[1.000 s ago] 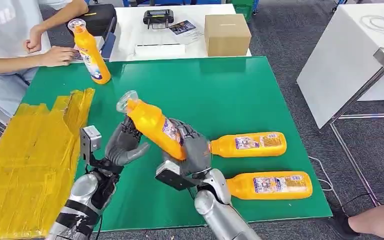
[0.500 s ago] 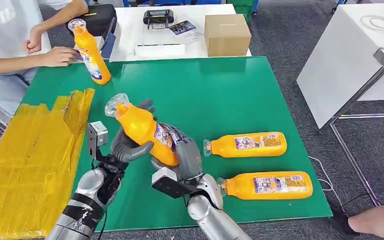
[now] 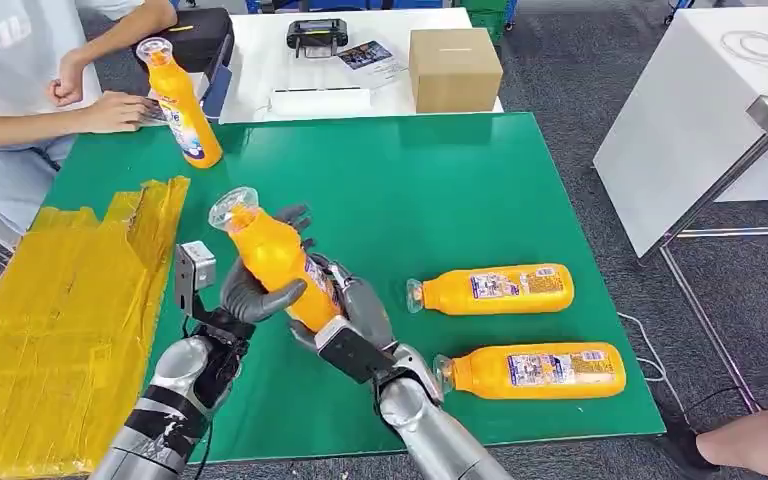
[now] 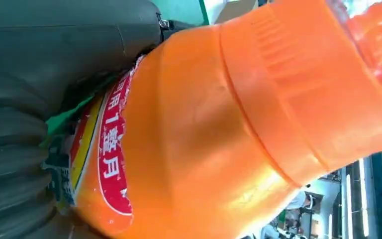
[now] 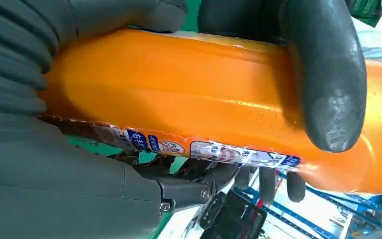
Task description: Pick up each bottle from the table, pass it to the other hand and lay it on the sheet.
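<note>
An orange bottle [image 3: 278, 258] with a clear cap is held tilted above the green table [image 3: 430, 180], cap up and to the left. My left hand [image 3: 256, 292] wraps its middle, thumb across the front and fingers behind. My right hand [image 3: 356, 312] grips the bottle's lower end from below. The left wrist view shows the bottle [image 4: 229, 129] close against my left hand [image 4: 45, 89]. In the right wrist view the bottle [image 5: 179, 94] lies in my right hand [image 5: 64, 174]. The yellow sheet [image 3: 60, 310] lies at the table's left. Two more bottles [image 3: 495, 288] [image 3: 538, 370] lie on their sides to the right.
Another orange bottle [image 3: 180, 100] stands upright at the table's far left corner, beside a person's hand [image 3: 115, 112]. A white table behind holds a cardboard box [image 3: 454, 67] and a black device [image 3: 316, 35]. Another white table [image 3: 700, 110] stands to the right.
The held bottle has moved left and tipped more upright. My left hand has closed around its middle, and my right hand has moved left with its lower end.
</note>
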Robot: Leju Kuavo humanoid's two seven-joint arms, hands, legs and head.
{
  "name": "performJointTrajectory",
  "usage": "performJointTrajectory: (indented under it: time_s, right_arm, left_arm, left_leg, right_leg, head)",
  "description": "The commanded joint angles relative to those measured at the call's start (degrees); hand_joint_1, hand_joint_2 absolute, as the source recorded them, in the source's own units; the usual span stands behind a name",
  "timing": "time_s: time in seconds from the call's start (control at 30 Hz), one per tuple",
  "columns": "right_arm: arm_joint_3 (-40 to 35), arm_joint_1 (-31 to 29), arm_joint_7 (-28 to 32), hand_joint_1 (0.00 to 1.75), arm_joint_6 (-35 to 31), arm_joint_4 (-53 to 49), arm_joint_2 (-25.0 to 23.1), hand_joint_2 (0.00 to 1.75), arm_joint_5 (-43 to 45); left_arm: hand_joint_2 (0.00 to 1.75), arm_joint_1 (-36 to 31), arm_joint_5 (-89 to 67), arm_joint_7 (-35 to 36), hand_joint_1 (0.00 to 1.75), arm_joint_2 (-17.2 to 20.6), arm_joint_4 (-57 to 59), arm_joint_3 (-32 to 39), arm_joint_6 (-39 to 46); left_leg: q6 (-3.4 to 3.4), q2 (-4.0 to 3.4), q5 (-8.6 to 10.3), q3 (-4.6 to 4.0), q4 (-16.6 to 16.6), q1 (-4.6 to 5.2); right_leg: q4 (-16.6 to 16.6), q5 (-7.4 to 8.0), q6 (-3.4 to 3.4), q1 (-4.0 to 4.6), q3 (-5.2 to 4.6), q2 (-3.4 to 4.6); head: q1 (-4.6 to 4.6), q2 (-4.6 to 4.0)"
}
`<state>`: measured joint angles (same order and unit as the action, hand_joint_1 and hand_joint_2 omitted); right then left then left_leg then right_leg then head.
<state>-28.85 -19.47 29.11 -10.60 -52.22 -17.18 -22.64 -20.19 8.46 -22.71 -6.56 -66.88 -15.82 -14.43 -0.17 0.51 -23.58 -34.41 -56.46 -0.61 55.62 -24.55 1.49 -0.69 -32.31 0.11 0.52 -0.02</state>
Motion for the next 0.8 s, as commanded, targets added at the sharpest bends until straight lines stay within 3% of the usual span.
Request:
performJointTrajectory:
  time_s: [0.03, 0.27, 0.3, 0.37, 0.4, 0.43, 0.57, 0.8]
  right_arm:
    - [-2.02, -2.89, 0.44, 1.75, -1.31, 5.04, 1.21, 1.75, -1.38]
    - [-0.49, -0.54, 2.03, 1.73, -3.82, -1.07, 1.75, 1.75, -0.65]
    - [0.0, 0.19, 2.24, 1.31, -4.25, -2.85, 1.77, 1.75, -0.16]
    - [-0.1, 0.32, 2.21, 1.31, -4.18, -3.53, 1.82, 1.75, -0.2]
    - [0.26, 1.32, 2.38, 0.1, -4.39, -5.41, 1.83, 1.75, 0.41]
    - [0.65, 2.32, 2.72, 0.0, -4.9, -7.6, 1.82, 1.75, 1.04]
    - [0.67, 4.81, 1.98, 0.0, -4.38, -14.73, 2.53, 1.75, 2.85]
    - [0.34, 6.06, 1.88, 0.0, -4.65, -18.03, 3.17, 1.75, 2.85]
  left_arm:
    - [1.75, -2.44, -0.42, 0.08, 1.75, -0.3, 3.28, -1.03, 0.08]
    - [1.75, -2.31, -0.6, -0.35, 1.75, -0.24, 2.91, -0.92, 0.46]
    - [1.75, -2.13, -0.87, -0.65, 1.75, -0.16, 2.48, -0.77, 0.83]
    - [1.75, -2.12, -0.86, -0.65, 1.75, -0.01, 2.22, -0.63, 0.86]
    - [1.75, -1.72, -1.56, -1.17, 1.75, 0.04, 1.48, -0.56, 1.86]
    - [1.75, -1.28, -2.73, -1.91, 1.75, 0.13, 0.47, -0.15, 3.54]
    - [1.75, 0.44, -10.09, -4.32, 1.75, 1.33, -3.82, 0.62, 10.88]
    - [1.75, 0.9, -13.31, -4.69, 1.75, 1.8, -4.95, 1.66, 14.45]
  left_leg:
    - [0.01, 0.02, -0.03, 0.12, 0.03, -0.02]
    - [0.03, 0.03, -0.1, 0.23, 0.0, -0.03]
    - [0.02, 0.06, -0.08, 0.17, 0.0, -0.04]
    - [0.02, 0.08, -0.1, 0.21, -0.01, -0.04]
    - [0.02, 0.05, -0.08, 0.16, -0.01, -0.05]
    - [0.02, 0.04, -0.05, 0.09, 0.0, -0.02]
    - [0.02, -0.03, -0.12, 0.17, -0.02, -0.03]
    - [-0.01, -0.16, -0.12, 0.17, -0.01, -0.07]
  right_leg:
    - [-0.06, -0.04, -0.04, 0.03, 0.15, -0.05]
    - [-0.06, -0.11, -0.05, 0.04, 0.28, -0.09]
    - [-0.05, -0.08, -0.04, 0.05, 0.22, -0.11]
    - [-0.04, -0.12, -0.05, 0.05, 0.26, -0.14]
    - [-0.05, -0.08, -0.04, 0.06, 0.2, -0.1]
    - [-0.03, -0.06, -0.03, 0.02, 0.11, -0.07]
    - [-0.03, -0.1, -0.05, 0.05, 0.2, -0.02]
    - [-0.03, -0.07, -0.09, 0.08, 0.17, 0.1]
  head:
    - [0.02, 0.0]
    - [0.02, 0.0]
    - [0.02, 0.0]
    - [0.02, 0.0]
    - [0.0, 0.0]
    - [0.02, 0.0]
    - [0.02, 0.0]
    - [0.04, 0.0]
